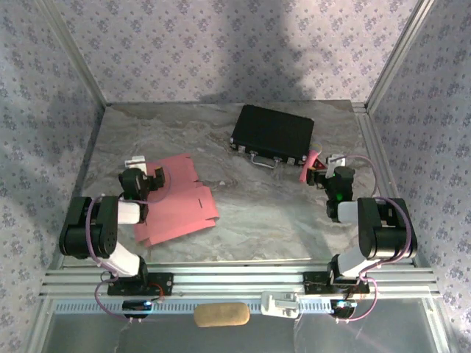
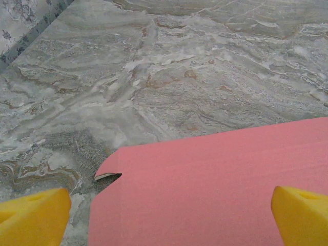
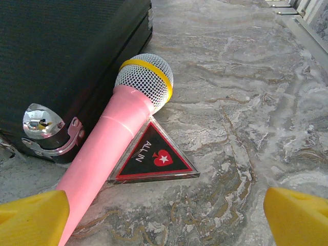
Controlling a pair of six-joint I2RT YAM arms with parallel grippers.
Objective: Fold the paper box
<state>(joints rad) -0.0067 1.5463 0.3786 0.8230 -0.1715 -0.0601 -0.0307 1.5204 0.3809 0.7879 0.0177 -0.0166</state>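
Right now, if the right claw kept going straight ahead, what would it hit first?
Likely the triangular token ahead of the open right gripper, though one finger may brush the pink microphone first; depth is unclear.

On the marble table [image 1: 280, 220] lie the paper box [image 1: 180, 202], black case [image 1: 272, 132], pink microphone [image 3: 118, 128], triangular token [image 3: 152, 156].

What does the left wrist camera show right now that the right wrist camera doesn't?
Left wrist, not right: the paper box lying flat, a notched corner toward the camera. Right wrist, not left: a pink microphone lying beside a black case, with a triangular badge next to it. Both: the marble table and yellow fingers spread wide, left gripper and right gripper empty.
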